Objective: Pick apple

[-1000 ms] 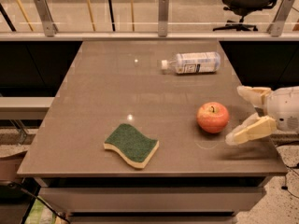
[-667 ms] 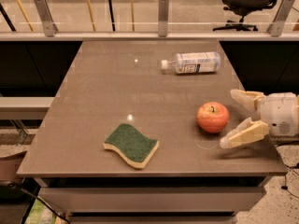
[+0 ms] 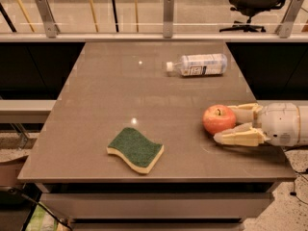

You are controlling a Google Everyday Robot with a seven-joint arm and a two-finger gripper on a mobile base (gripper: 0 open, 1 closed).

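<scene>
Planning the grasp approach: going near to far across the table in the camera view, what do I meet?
Sponge → apple → water bottle lying on its side. The gripper reaches in from the right edge, level with the apple, jaws open either side of it.

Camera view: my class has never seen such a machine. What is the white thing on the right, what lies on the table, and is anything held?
One camera looks down on a grey table from its front edge. The white thing is the end of a robot arm; its two-finger tool reaches in from the right, fingers open on either side of the apple. The apple sits on the table, not lifted, so nothing is held yet. Also lying there: a green sponge near the front and a plastic bottle on its side farther back.
</scene>
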